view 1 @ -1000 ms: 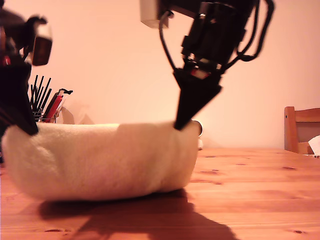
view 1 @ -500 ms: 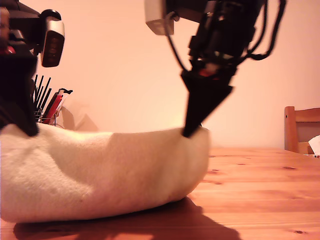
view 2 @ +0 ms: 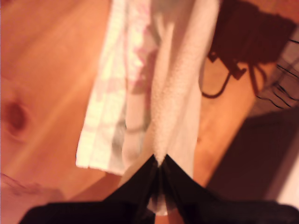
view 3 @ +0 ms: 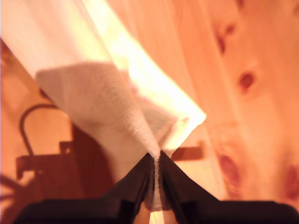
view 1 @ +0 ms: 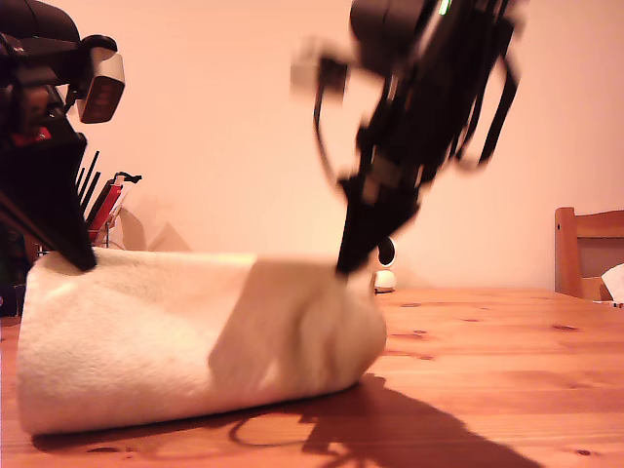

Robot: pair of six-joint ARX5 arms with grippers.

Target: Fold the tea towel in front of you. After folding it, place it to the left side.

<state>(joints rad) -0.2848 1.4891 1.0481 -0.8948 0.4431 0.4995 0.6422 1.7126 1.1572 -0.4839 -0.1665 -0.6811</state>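
The cream-white tea towel (view 1: 146, 331) hangs doubled between two arms, its lower fold resting on the wooden table (view 1: 507, 370). One black gripper (view 1: 83, 261) pinches its top edge at the exterior view's left. The other black gripper (view 1: 343, 268), blurred with motion, pinches the top edge near the middle. My first gripper (view 2: 159, 164) is shut on the tea towel (view 2: 173, 93), which shows faint pink stains. A bunched corner of the tea towel (view 3: 103, 102) is clamped in my second gripper (view 3: 156, 158). Which arm carries which gripper cannot be told from the wrist views.
A wire holder of pens (view 1: 97, 200) stands behind the towel at the exterior view's left. A small white round camera (view 1: 385, 278) sits on the table behind the blurred arm. A wooden chair (view 1: 585, 249) is at the exterior view's right. Arm shadows (view 1: 390, 434) fall on the table.
The arm near the middle has swung down and toward the exterior view's left, carrying its towel corner. The towel's right end has drawn in, uncovering the white camera. The other gripper shifted slightly right.
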